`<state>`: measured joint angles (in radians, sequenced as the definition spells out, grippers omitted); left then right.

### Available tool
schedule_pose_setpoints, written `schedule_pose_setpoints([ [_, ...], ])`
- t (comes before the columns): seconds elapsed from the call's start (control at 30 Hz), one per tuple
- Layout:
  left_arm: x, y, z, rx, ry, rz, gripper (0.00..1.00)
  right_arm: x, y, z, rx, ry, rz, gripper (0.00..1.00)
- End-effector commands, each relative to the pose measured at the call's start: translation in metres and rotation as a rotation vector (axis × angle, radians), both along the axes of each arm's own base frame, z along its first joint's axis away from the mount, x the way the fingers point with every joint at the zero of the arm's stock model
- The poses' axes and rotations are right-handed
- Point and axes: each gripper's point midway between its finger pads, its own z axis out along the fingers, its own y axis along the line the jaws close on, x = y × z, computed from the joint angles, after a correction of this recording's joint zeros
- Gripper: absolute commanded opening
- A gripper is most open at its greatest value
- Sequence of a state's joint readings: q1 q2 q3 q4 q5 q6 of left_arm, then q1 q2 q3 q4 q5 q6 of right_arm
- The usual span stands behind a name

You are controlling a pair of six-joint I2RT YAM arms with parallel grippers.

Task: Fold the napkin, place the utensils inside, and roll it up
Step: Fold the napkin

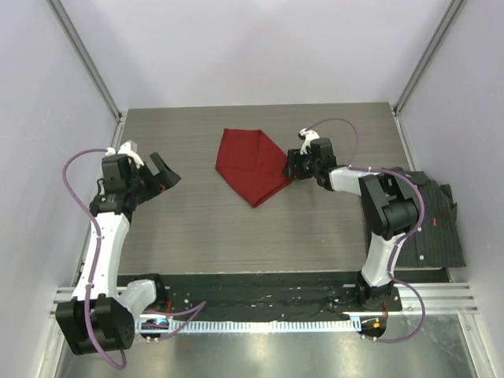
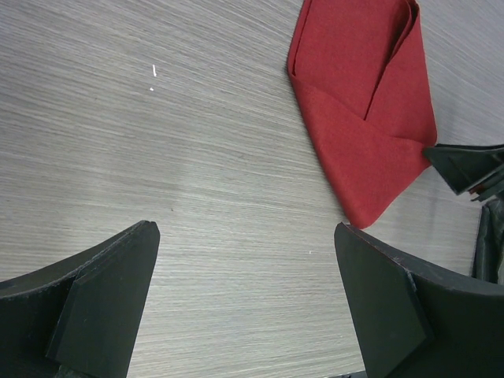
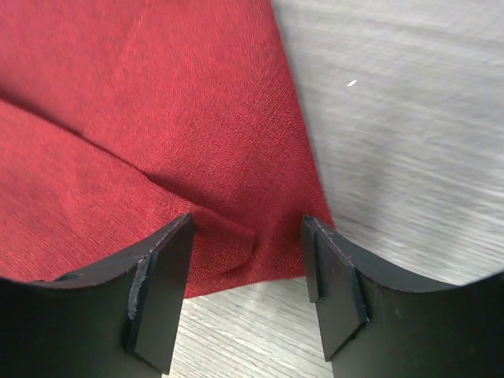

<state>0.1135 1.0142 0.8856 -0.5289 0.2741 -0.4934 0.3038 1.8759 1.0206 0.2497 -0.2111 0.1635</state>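
On the table (image 1: 197, 228), the folded napkin (image 1: 250, 164) lies flat. The right gripper (image 3: 248, 227) straddles its corner, partly open; the left gripper (image 2: 246, 230) gapes wide, apart.

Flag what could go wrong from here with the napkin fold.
The right gripper stands open around the napkin's bunched corner. Closing may catch only one layer and undo the folds. The left gripper is open and clear of the cloth, so nothing pins it, and a pull could drag the whole napkin.

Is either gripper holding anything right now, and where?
Nothing is held. Left gripper is open over the table; right gripper is open, straddling the napkin at its right corner.
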Motion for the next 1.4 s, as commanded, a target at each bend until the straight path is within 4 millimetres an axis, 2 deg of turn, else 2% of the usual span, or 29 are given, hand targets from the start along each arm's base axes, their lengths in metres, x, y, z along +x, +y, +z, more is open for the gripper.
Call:
schedule_pose_setpoints([
  [0.0, 0.005, -0.002, 0.006, -0.017, -0.032, -0.01, 1.0, 0.005, 0.016, 0.013, 0.06, -0.004, 0.045, 0.63],
  [0.3, 0.005, -0.004, 0.005, -0.027, -0.028, -0.012, 1.0, 0.001, 0.013, 0.014, 0.056, -0.001, 0.038, 0.52],
  [0.47, 0.005, -0.003, 0.005, -0.03, -0.029, -0.012, 1.0, -0.002, 0.012, 0.017, 0.054, -0.003, 0.04, 0.36],
  [0.7, 0.006, -0.004, 0.004, -0.031, -0.028, -0.015, 1.0, -0.009, 0.01, 0.016, 0.054, 0.035, 0.026, 0.22],
  [0.87, 0.006, -0.004, 0.004, -0.034, -0.026, -0.015, 1.0, -0.015, 0.002, 0.016, 0.041, 0.037, -0.015, 0.18],
  [1.1, 0.005, -0.004, 0.004, -0.027, -0.028, -0.014, 1.0, -0.014, -0.008, 0.025, 0.023, 0.081, -0.091, 0.12],
  [1.37, 0.004, -0.004, 0.005, -0.03, -0.03, -0.018, 1.0, -0.033, -0.022, 0.023, 0.024, 0.133, -0.187, 0.11],
])
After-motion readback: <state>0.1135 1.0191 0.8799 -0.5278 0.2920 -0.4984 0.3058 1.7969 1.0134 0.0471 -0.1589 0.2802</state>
